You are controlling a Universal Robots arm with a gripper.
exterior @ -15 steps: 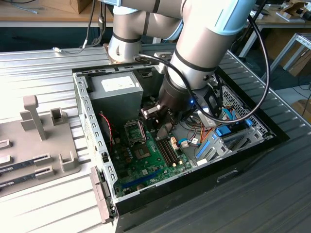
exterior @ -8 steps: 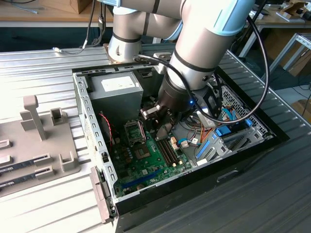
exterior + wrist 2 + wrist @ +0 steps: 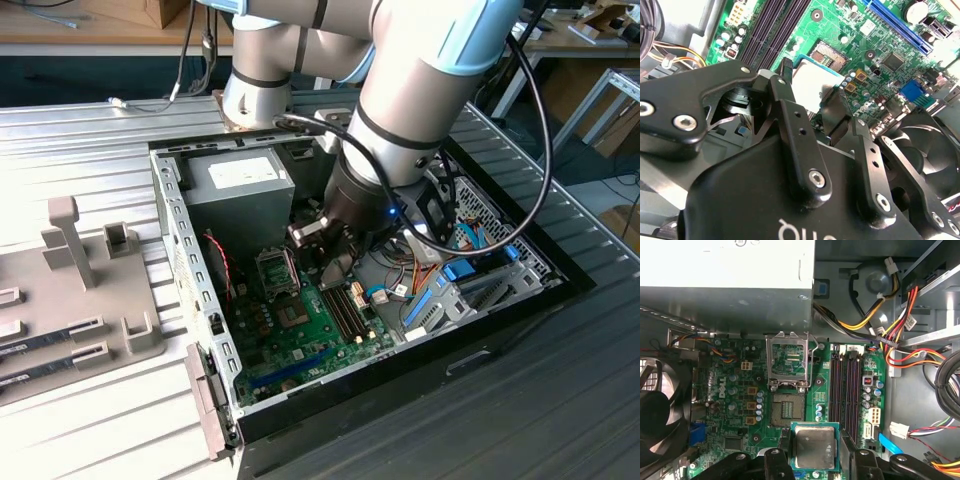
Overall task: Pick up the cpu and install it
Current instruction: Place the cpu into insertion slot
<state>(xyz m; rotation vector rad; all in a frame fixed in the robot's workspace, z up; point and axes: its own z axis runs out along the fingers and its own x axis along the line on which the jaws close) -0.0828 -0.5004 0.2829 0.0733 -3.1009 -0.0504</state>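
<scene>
Fingers (image 3: 814, 450) closed on the cpu (image 3: 814, 446), pinching two opposite edges; chip held flat, lid up, above the motherboard (image 3: 740, 410). Open socket (image 3: 787, 407) lies just beyond the chip, apart from it, retention frame (image 3: 787, 360) flipped up behind. All sits inside the open computer case (image 3: 180, 250) on the desk (image 3: 90, 150).

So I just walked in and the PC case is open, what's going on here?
The robot arm's gripper is shut on the cpu, holding it by its edges above the motherboard inside the case. The socket lies open and empty, its latch frame flipped up. The cpu is not seated yet.
</scene>
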